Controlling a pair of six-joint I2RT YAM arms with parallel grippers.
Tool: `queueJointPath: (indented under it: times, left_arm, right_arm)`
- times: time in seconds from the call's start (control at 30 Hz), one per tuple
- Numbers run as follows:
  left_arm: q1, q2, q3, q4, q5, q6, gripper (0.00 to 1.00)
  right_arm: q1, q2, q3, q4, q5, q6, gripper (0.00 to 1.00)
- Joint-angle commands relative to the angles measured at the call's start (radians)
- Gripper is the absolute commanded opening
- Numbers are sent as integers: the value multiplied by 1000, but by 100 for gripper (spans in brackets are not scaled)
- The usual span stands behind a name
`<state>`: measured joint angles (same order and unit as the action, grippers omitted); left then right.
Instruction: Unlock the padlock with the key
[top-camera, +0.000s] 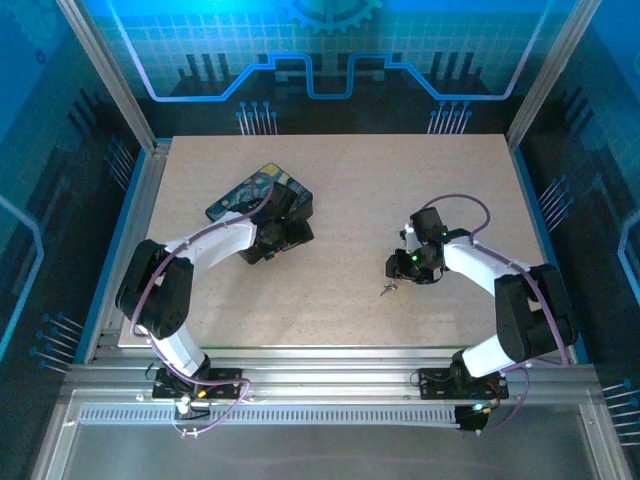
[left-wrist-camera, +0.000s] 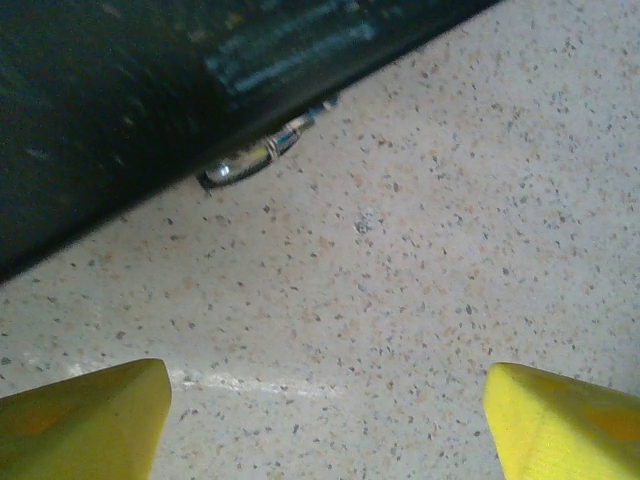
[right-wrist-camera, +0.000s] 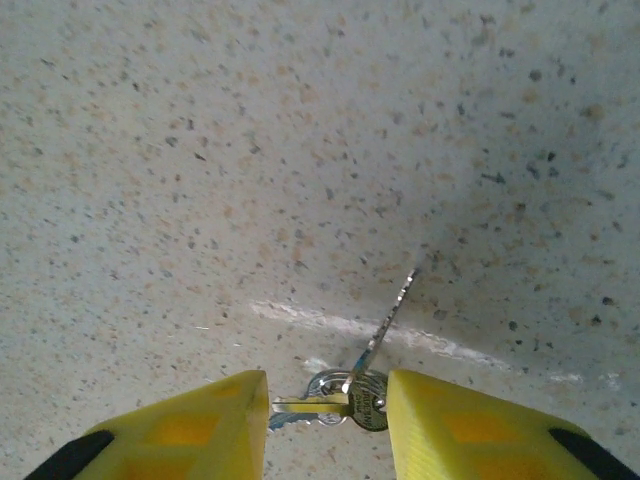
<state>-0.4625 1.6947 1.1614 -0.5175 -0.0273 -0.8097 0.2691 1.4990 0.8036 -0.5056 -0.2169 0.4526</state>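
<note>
A small bunch of silvery keys on a ring (right-wrist-camera: 352, 398) lies on the speckled table, seen in the top view as the key (top-camera: 385, 290). One key blade (right-wrist-camera: 393, 312) stands on edge, pointing away. My right gripper (right-wrist-camera: 328, 402) has its yellow fingers (right-wrist-camera: 455, 425) still part open, closing around the bunch but not yet gripping it. My left gripper (left-wrist-camera: 325, 410) is wide open over bare table, beside the dark box (left-wrist-camera: 120, 90). A small shiny metal piece (left-wrist-camera: 250, 160) peeks from under the box's edge; I cannot tell whether it is the padlock.
The dark box with the blue-and-yellow swirl print (top-camera: 258, 192) lies at the back left of the table (top-camera: 400, 180), half under the left arm. Metal frame rails (top-camera: 330, 375) run along the near edge. A pale scratch (right-wrist-camera: 440, 345) crosses the table beyond the keys.
</note>
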Motion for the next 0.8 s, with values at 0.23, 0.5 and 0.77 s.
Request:
queueJointPath:
  times: [0.23, 0.5, 0.77]
  left_arm:
    - [-4, -61, -16, -4, 39, 33, 83]
    - [-3, -86, 9, -37, 12, 72, 83]
    - [1, -101, 65, -80, 82, 160, 83]
  right_arm:
    - [74, 43, -17, -30, 102, 42, 30]
    - [85, 75, 16, -69, 182, 46, 13]
    - [102, 12, 43, -32, 129, -76, 1]
